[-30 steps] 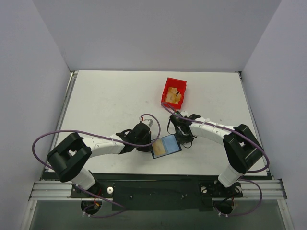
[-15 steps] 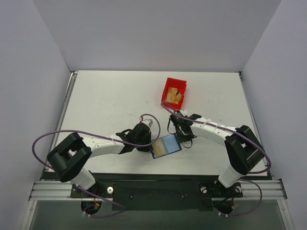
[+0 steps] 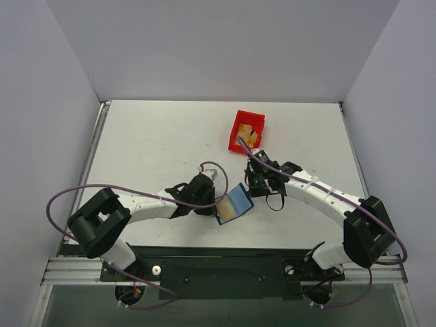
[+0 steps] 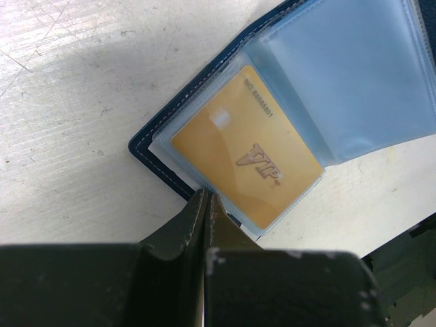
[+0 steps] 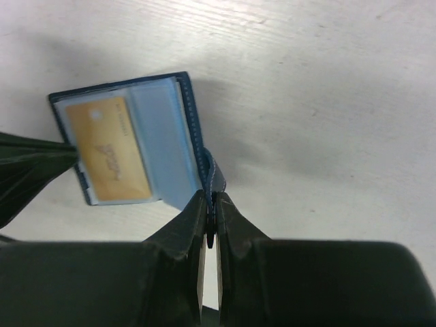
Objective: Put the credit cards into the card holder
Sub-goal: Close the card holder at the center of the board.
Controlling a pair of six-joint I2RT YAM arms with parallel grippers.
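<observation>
The navy card holder (image 3: 235,203) lies open near the table's front, its shiny blue inside up. A gold card (image 4: 248,153) marked VIP sits in its left clear pocket, and it also shows in the right wrist view (image 5: 109,150). My left gripper (image 4: 206,197) is shut, its tips pressing at the holder's near left edge (image 4: 146,153). My right gripper (image 5: 210,197) is shut on the holder's blue snap tab (image 5: 212,176) and holds the right flap (image 5: 162,146) tilted up. A second tan card (image 3: 250,139) lies in the red bin.
The red plastic bin (image 3: 236,129) stands behind the holder, just beyond the right arm. Purple cables loop over both arms. The grey walls enclose the white table (image 3: 150,143) on three sides.
My right gripper has lifted the holder's right flap, so the holder stands half folded instead of flat. The right arm's elbow swung out to the right. The left arm has not moved.
</observation>
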